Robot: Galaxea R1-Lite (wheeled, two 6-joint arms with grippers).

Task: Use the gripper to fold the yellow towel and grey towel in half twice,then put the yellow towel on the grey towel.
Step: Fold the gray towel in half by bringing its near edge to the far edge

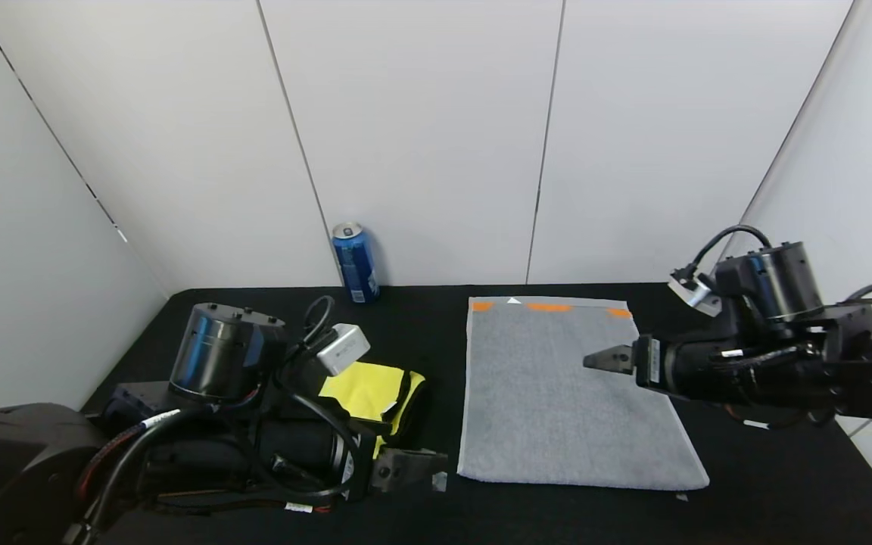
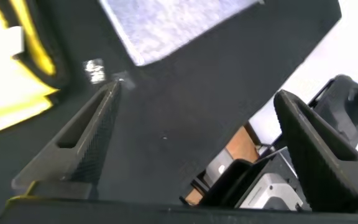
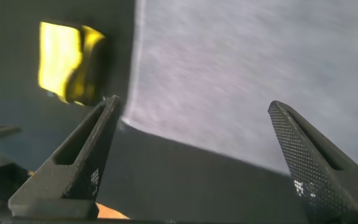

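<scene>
Both tools were released: the right tool [image 1: 601, 360] hovered over the grey towel [image 1: 557, 393], the left tool [image 1: 406, 469] just beside it. The yellow towel [image 1: 372, 390] lay folded beside the grey towel, not yet stacked; how many grey folds remained was unclear.

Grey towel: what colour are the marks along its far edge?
Orange, with a small white one, on the grey towel; head view.

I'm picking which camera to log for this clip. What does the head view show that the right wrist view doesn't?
Only the head view shows the blue can at the wall, the grey towel's orange band, and the right gripper over the grey towel. Only the right wrist view shows the right gripper's open fingers close up. Both show the two towels apart on the black table.
</scene>
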